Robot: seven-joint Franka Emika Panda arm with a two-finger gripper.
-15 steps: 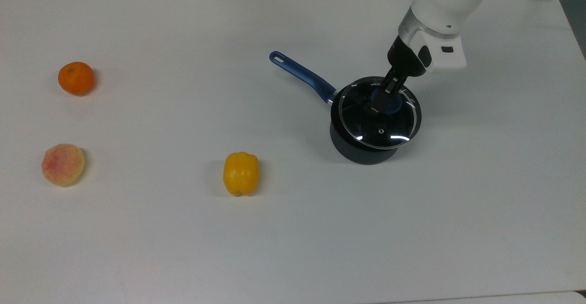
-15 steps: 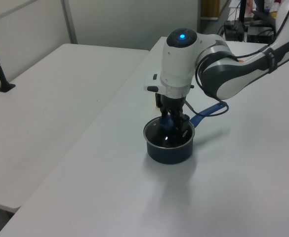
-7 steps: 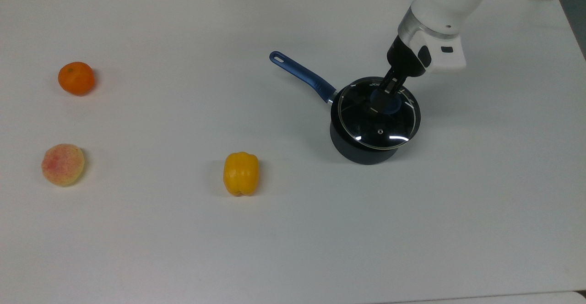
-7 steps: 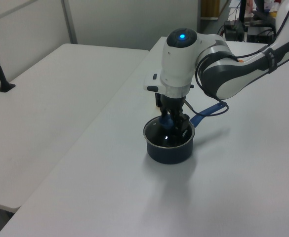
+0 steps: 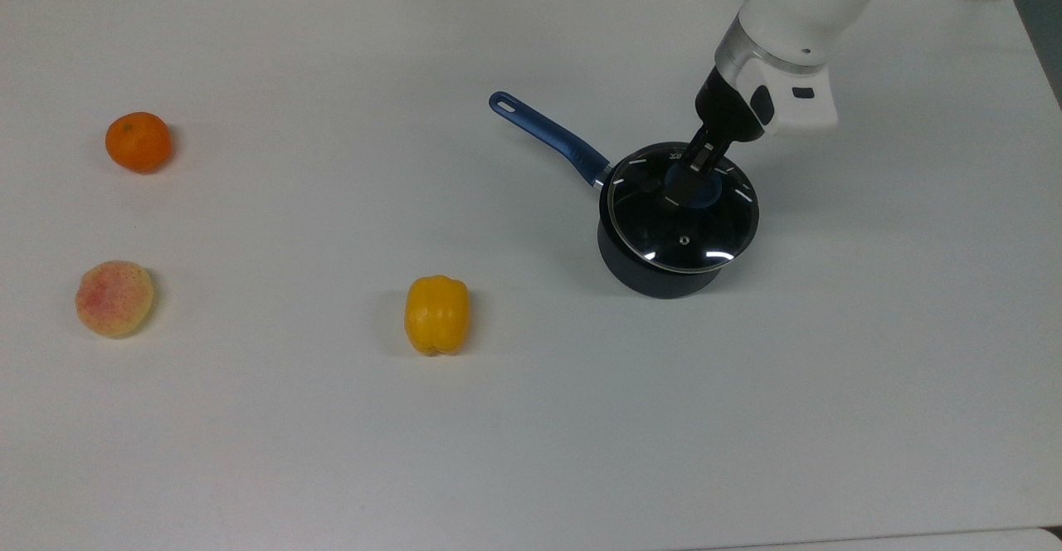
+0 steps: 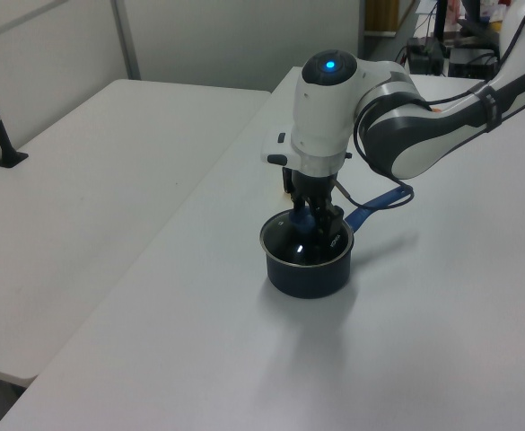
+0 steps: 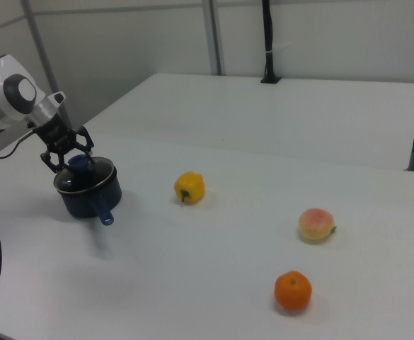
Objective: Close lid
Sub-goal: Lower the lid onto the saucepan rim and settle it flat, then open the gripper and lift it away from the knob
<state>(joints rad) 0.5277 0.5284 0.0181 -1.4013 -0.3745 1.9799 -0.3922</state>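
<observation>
One lid (image 5: 683, 219) covers the saucepan (image 5: 643, 267); claw (image 5: 690, 176) spread around its knob.

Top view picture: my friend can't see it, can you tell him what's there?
A robot's fingers straddle the blue knob of a glass lid sitting on a dark saucepan. On the white table lie a yellow pepper, a peach and an orange.

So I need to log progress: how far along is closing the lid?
Nearly done. The lid already sits level on the saucepan, its rim matching the pan's. In hand: the gripper straddles the blue knob, fingers spread clear of it in the right view. Left: lifting the arm away.
</observation>
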